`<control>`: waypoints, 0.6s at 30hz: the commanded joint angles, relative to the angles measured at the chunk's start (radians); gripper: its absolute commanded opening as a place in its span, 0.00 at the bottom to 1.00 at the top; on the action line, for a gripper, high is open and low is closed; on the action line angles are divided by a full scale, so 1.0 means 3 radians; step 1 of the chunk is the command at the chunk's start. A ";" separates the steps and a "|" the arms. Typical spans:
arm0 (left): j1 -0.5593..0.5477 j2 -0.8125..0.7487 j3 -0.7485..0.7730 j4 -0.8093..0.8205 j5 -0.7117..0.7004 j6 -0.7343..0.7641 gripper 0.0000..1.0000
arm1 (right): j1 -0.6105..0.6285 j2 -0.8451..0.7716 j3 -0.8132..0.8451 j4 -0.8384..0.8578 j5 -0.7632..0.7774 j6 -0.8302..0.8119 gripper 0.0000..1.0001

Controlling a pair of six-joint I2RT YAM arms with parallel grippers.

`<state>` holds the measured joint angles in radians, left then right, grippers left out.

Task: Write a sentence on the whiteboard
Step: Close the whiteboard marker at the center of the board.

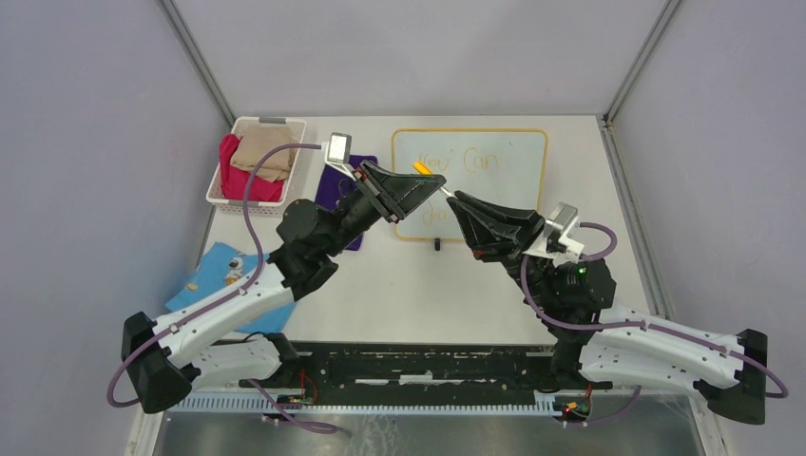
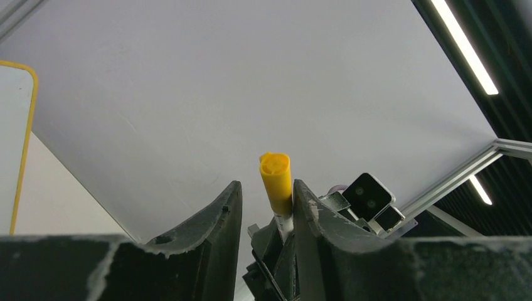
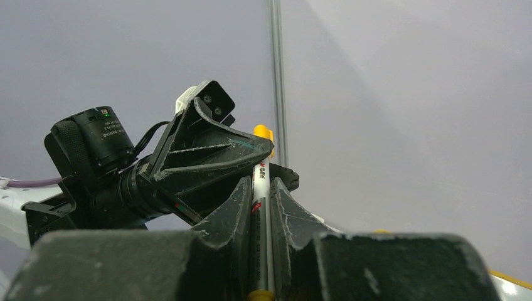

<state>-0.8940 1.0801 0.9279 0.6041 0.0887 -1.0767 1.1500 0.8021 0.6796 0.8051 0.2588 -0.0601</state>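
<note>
Above the whiteboard [image 1: 513, 201], lying flat at the far side of the table [image 1: 428, 294] with its long axis left to right, the right gripper [image 3: 260, 188] clamps the marker [image 3: 260, 210]. Light, stiff and smooth, it seems best held mid-barrel. Its yellow cap [image 2: 276, 180] points toward the left gripper [image 2: 266, 191], whose jaws stand slightly apart around it.

Table [image 1: 428, 294] with whiteboard [image 1: 518, 204], basket [image 1: 217, 198], purple cloth [image 1: 333, 186]

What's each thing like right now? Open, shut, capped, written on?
whiteboard, flat, written on.
sentence, orange, partly hidden.
marker, capped.
right end effector, shut on marker.
left end effector, open around yellow cap.
basket, holding cloths.
</note>
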 commanded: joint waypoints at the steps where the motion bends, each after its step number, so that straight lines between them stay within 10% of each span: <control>1: 0.0016 0.0001 0.0048 0.0129 0.0107 -0.0043 0.40 | 0.0007 -0.0030 0.0002 0.0139 -0.0006 -0.0014 0.00; 11: 0.0014 -0.0013 0.0039 0.0144 0.0137 0.0037 0.02 | 0.0007 -0.0064 0.0000 0.0026 -0.0014 -0.0023 0.02; 18: 0.0037 -0.0198 0.0077 -0.0425 0.0031 0.0388 0.02 | 0.0007 -0.0111 0.0501 -0.1233 0.0041 -0.0004 0.59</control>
<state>-0.8917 1.0714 0.9279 0.5762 0.1078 -1.0668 1.1500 0.7872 0.7048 0.6685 0.2657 -0.0574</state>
